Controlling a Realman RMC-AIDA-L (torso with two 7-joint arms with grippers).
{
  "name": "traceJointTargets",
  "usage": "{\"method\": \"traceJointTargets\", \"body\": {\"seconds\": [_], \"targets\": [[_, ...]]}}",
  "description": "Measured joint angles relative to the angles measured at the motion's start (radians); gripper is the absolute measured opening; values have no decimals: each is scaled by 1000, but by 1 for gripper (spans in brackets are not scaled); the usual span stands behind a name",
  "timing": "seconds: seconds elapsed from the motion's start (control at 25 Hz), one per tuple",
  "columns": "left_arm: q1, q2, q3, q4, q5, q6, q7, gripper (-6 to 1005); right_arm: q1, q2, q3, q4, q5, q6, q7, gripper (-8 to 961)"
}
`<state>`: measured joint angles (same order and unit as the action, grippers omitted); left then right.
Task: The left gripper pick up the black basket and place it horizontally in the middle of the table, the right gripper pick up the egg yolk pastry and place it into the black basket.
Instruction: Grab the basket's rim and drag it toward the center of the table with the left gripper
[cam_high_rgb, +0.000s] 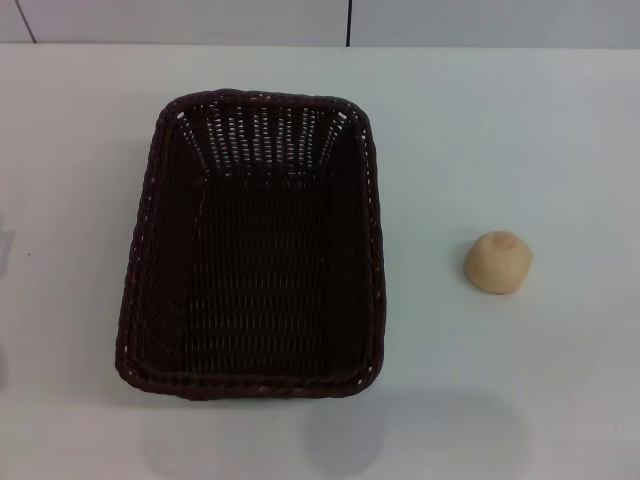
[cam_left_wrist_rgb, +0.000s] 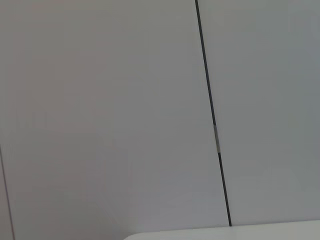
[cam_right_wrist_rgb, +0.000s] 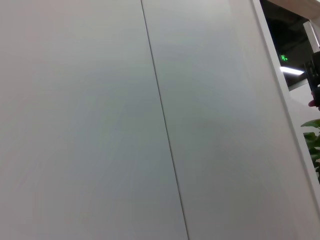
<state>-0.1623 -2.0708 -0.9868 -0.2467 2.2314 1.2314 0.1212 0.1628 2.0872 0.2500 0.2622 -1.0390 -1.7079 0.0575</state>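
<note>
The black basket (cam_high_rgb: 165, 250) lies on the white table (cam_high_rgb: 500, 130), left of centre, with its long side running away from me and nothing inside it. The egg yolk pastry (cam_high_rgb: 498, 262) sits alone on the table to the right of the basket, a clear gap between them. Neither gripper shows in the head view. Both wrist views face a grey panelled wall, and no fingers appear in them.
A wall of grey panels (cam_high_rgb: 200, 20) with a dark seam runs behind the table's far edge. A corner of the table (cam_left_wrist_rgb: 225, 234) shows in the left wrist view. Green plant leaves (cam_right_wrist_rgb: 314, 142) and a dark opening show in the right wrist view.
</note>
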Motion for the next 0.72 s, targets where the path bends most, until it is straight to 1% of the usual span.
{"method": "traceJointTargets", "body": {"seconds": [0.32,0.48,0.56,0.64,0.72], "targets": [[-6,0,5,0,1,0,0,860,5,1,-14,0,0,17,-2,828],[-29,3,13,3,3,-20,9,860,15,1,-14,0,0,40,-2,828],[-43,11,18,-19,4,-60,36,860,20,1,-14,0,0,49,-3,828],[-59,24,2,-64,4,-131,85,860,23,0,-14,0,0,55,-4,828],[-72,52,-39,-161,4,-260,157,860,26,-1,-15,0,0,56,-4,828]]}}
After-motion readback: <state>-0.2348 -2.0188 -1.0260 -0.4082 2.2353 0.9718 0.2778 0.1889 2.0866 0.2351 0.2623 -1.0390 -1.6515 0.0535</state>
